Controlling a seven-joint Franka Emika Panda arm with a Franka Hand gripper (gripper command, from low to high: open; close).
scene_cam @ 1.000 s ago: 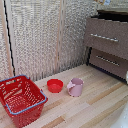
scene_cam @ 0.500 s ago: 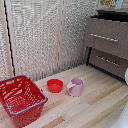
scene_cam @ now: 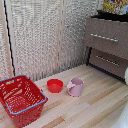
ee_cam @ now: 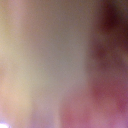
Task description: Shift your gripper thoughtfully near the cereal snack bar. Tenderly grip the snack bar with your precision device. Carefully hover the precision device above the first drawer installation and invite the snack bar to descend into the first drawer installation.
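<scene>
The cereal snack bar [scene_cam: 115, 6], a yellow, red and speckled packet, shows at the top edge of the exterior view's right, just above the dark wooden chest. The frame cuts off its upper part, so what holds it is hidden. Under it is the first drawer installation [scene_cam: 105, 31], a grey-brown front with a long silver handle. This front stands out farther than the drawer below, with a dark gap along its top. My gripper shows in neither view. The wrist view is only a pink and beige blur.
A red wire basket [scene_cam: 20, 97] stands on the wooden floor at the exterior view's left. A red bowl [scene_cam: 55, 85] and a pink cup [scene_cam: 76, 87] sit beside it. A white piece of the arm [scene_cam: 126, 75] shows at the right edge. A lower drawer [scene_cam: 108, 62] sits beneath.
</scene>
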